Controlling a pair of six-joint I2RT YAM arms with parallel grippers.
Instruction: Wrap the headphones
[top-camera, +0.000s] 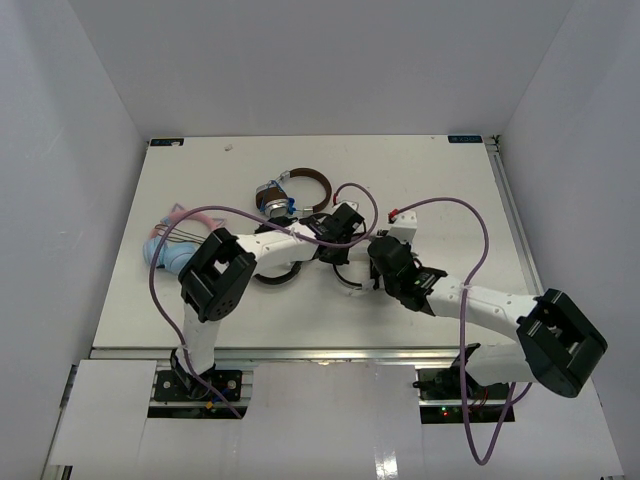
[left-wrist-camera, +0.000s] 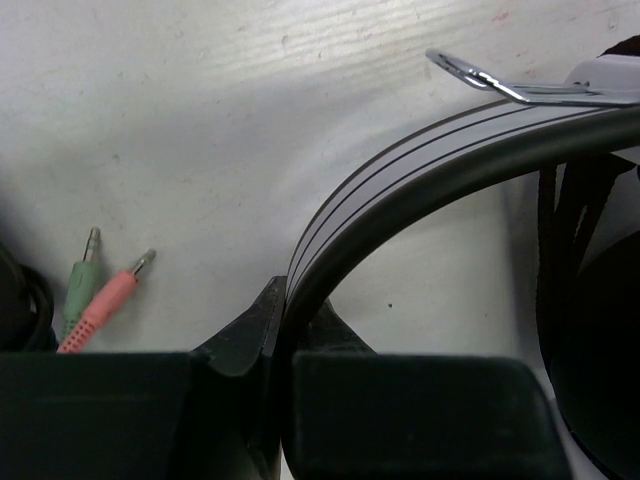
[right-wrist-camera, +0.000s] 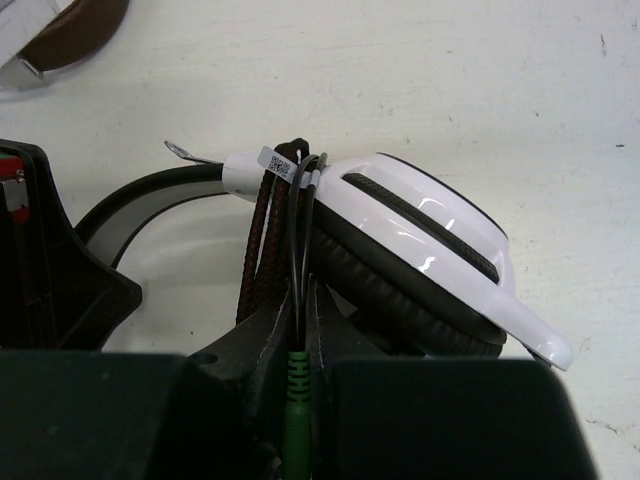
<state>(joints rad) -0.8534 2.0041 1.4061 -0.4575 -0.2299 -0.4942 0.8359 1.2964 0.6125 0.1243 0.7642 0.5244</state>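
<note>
The headphones (right-wrist-camera: 420, 250) lie on the table between both arms, one white ear cup with its black pad facing sideways. Their headband (left-wrist-camera: 420, 150) curves away as a pale strip with dark lines. My left gripper (left-wrist-camera: 290, 300) is shut on that headband. A dark braided cable (right-wrist-camera: 262, 240) is looped around the joint beside the ear cup. My right gripper (right-wrist-camera: 308, 290) is shut on thin black strands of the cable, with a green plug (right-wrist-camera: 300, 400) sitting between its jaws. From above, the left gripper (top-camera: 335, 235) and the right gripper (top-camera: 378, 262) meet over the headphones (top-camera: 348, 283).
Brown-banded silver headphones (top-camera: 295, 190) lie behind the arms. A black headset (top-camera: 275, 272) sits under the left forearm. A light blue and pink item (top-camera: 170, 242) lies at the left. Loose green and pink plugs (left-wrist-camera: 90, 295) rest beside the left gripper.
</note>
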